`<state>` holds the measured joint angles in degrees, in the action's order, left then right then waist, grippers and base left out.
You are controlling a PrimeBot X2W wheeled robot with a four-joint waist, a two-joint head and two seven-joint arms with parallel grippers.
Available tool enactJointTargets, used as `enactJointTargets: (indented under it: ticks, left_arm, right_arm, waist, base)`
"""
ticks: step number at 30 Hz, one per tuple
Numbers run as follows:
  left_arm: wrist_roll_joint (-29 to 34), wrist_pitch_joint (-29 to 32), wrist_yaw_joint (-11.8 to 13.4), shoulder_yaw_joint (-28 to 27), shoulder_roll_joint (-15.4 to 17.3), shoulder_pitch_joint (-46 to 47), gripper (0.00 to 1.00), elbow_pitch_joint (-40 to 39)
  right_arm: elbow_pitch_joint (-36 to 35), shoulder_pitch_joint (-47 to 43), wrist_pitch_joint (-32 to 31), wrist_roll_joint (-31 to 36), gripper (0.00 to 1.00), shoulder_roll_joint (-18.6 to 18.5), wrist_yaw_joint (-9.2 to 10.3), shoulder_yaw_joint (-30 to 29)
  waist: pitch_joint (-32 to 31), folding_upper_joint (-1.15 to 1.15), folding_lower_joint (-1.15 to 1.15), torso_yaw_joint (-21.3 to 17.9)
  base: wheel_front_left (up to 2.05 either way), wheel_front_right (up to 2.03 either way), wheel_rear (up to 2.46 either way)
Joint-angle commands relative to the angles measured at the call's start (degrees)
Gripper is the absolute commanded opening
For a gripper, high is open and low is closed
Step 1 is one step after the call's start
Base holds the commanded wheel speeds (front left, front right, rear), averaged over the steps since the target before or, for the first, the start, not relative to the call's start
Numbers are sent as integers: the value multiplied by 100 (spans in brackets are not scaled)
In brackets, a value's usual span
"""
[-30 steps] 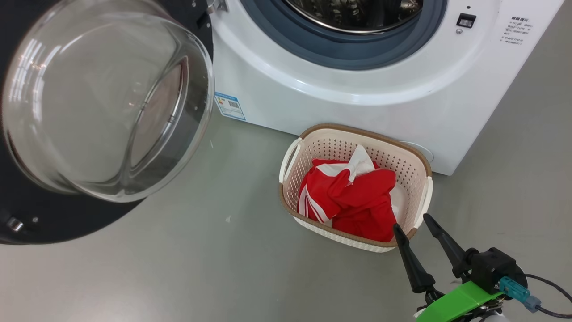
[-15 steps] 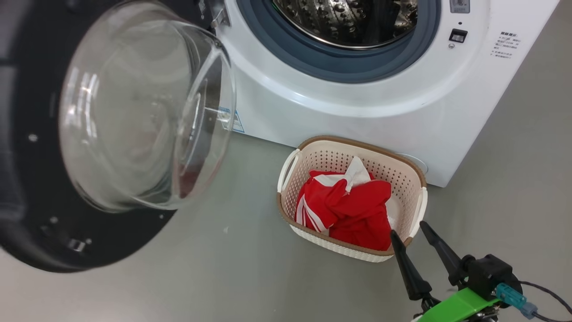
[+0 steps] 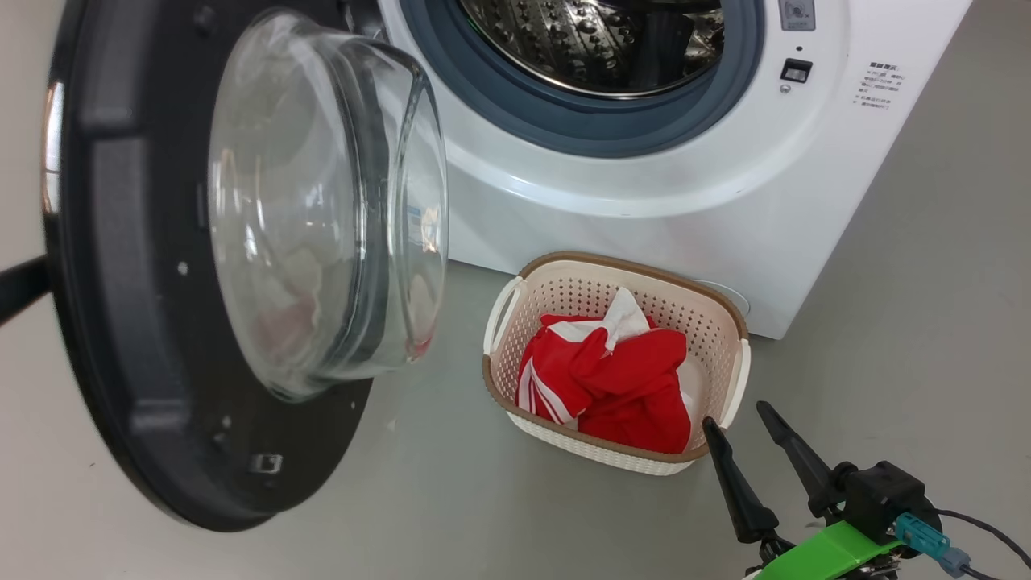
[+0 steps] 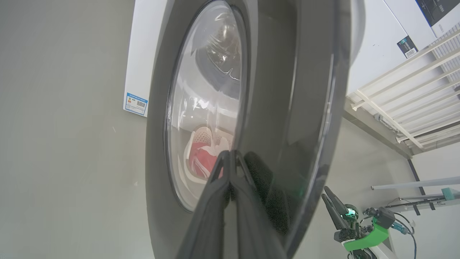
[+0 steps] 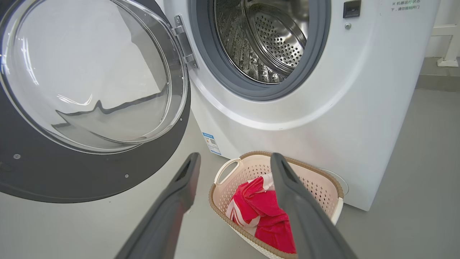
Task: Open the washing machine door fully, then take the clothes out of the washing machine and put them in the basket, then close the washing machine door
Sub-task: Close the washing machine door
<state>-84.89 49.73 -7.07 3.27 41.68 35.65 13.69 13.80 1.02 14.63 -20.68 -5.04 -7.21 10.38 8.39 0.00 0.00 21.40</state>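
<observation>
Two of the three steps look done: the bright red soft garment with white stripes [image 3: 628, 379] lies bunched inside the small cream-white perforated plastic basket with the brown woven-look rim [image 3: 556, 302]. That basket sits on the grey floor [image 3: 443, 499] just in front of the big white boxy front-loading washing machine [image 3: 644, 217], and the perforated steel drum [image 3: 596, 40] shows no cloth. What remains is the large round door with the wide glossy black rim [image 3: 121, 322], which stands swung out partway, its bulging clear glass bowl [image 3: 322, 201] facing the opening. The left pincer [image 4: 230, 154] is clenched on nothing, its tips laid against the door's outer face, touching or nearly so. That is the weak point, I judge: narrow tips pushing on slick curved plastic can skid toward the rim and leave the door short of its latch. Too gentle a push could likewise let it rest unlatched on the grey rubber gasket [image 3: 564, 133]. Whether the door's lower rim clears the basket's left handle I cannot tell. The right pincer [image 3: 734, 412] hangs released and empty just beside the basket's near right corner, where a small drift could knock the basket.
</observation>
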Motion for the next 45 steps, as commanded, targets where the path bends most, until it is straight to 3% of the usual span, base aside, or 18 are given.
enactJointTargets:
  ticks: [1, 19, 39, 41, 45]
  left_arm:
    - [-116, -34, -42, -197, 267, 82, 0, -243]
    - [-83, -932, -42, 696, -527, 572, 0, -1206]
    - [27, -2025, -42, 1037, -330, 217, 0, -1038]
    - [39, -2207, -42, 1013, -299, 74, 5, -997]
    - [64, -2564, -42, 978, -232, -234, 43, -879]
  right_arm:
    - [-151, 10, 37, -13, 100, 11, -28, 116]
    - [-176, 144, 37, 18, 100, 58, -28, 11]
    - [-197, 34, 37, 9, 100, 125, -28, -30]
    - [-207, 7, 37, 10, 100, 128, -28, -29]
    - [-213, -29, 37, 13, 100, 121, -28, -32]
  waist:
    - [14, 0, 0, -31]
    - [167, 0, 0, -329]
    - [43, 0, 0, -399]
    - [29, 0, 0, -379]
    - [1, 0, 0, -345]
  base:
    - [0, 0, 0]
    - [0, 0, 0]
    - [0, 0, 0]
    - [0, 0, 0]
    - [0, 0, 0]
